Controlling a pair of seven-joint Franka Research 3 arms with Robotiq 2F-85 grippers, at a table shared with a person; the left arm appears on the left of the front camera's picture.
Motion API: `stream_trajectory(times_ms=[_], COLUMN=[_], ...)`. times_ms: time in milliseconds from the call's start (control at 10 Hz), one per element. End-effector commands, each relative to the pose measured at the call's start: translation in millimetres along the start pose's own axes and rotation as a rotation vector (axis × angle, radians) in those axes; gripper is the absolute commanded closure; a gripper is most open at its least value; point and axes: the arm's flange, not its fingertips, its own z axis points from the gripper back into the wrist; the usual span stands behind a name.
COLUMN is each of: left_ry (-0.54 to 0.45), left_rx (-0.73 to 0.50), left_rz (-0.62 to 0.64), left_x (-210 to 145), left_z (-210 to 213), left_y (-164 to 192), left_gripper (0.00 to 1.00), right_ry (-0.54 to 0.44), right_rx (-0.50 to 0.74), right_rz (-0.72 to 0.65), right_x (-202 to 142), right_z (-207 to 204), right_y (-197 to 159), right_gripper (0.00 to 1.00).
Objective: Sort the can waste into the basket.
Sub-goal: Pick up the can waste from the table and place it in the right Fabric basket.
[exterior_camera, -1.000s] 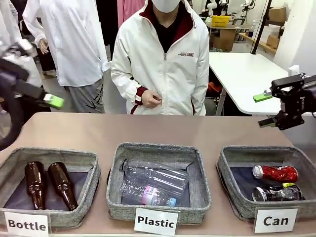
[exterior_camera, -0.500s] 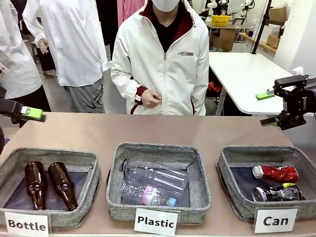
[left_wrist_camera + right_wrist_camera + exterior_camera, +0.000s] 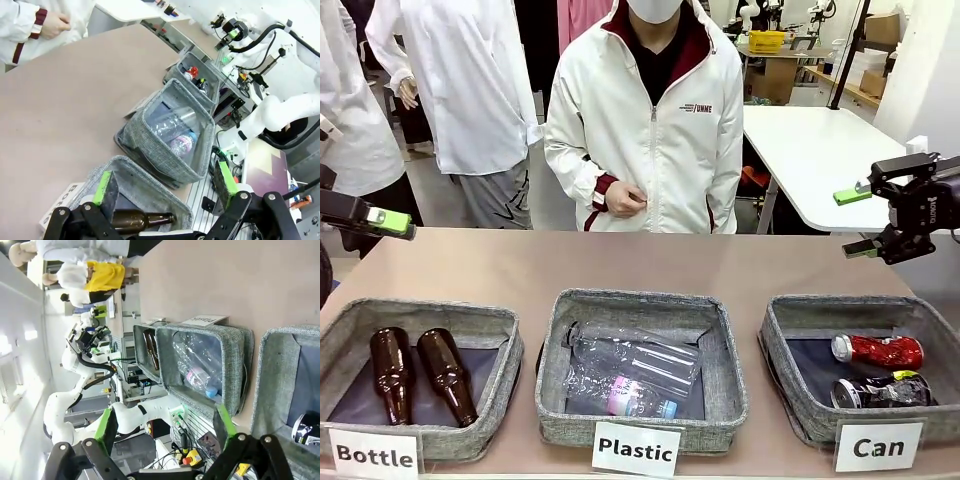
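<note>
Brown counter (image 3: 500, 265) carries the basket (image 3: 790, 395) at the near right edge, with the red can (image 3: 878, 351) just behind the black can (image 3: 880, 391) inside it. Beyond the basket hangs the right claw (image 3: 860, 222), spread and empty; far left, the left claw (image 3: 390, 222), also spread.

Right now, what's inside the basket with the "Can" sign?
Two crushed cans lie in the basket: a red can and a black can. The sign covers its front wall.
</note>
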Motion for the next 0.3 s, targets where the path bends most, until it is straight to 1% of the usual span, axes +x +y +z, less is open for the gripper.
stream_trajectory(times_ms=[0,200], left_ry=[0.0,0.0], left_rx=[0.008,0.008], left_rz=[0.012,0.012], left_x=[2.2,2.2], left_z=[0.8,0.8], left_y=[-0.5,-0.5], left_gripper=[0.0,0.0], right_ry=[0.005,0.005], right_rx=[0.001,0.001], right_rz=[0.006,0.006], right_x=[-0.9,-0.9], right_z=[-1.0,-1.0], right_y=[1.7,1.7], right_gripper=[0.0,0.0])
